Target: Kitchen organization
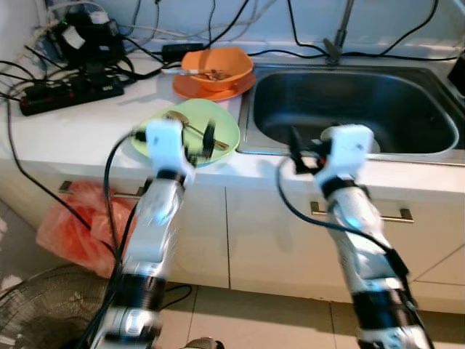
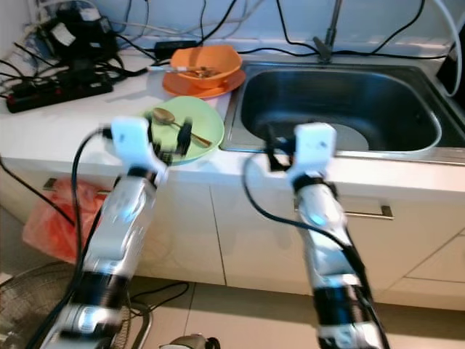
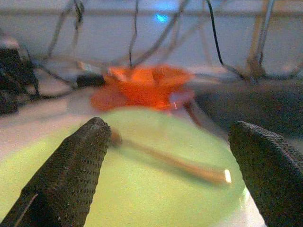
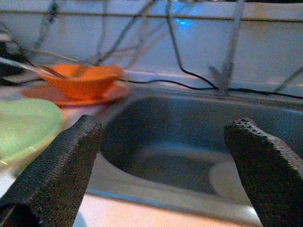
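On the counter's far left you have a black power strip (image 1: 69, 93) amid tangled cables; keep clear. Next, the green plate (image 1: 227, 123), lying flat near the counter edge, a gold spoon (image 2: 174, 123) resting loose on it. Your left gripper (image 3: 170, 165) hangs just over the plate's near rim, fingers spread wide, holding nothing. Expect the plate to be light, stiff and slick, likely breakable; take it by the rim, and the spoon may slide if tilted. Behind sits an orange bowl (image 1: 216, 67) on an orange plate (image 1: 195, 89). Rightward, your right gripper (image 4: 163, 165) is wide and empty at the steel sink (image 1: 349, 109). White counter, white cabinets, tiled floor below.
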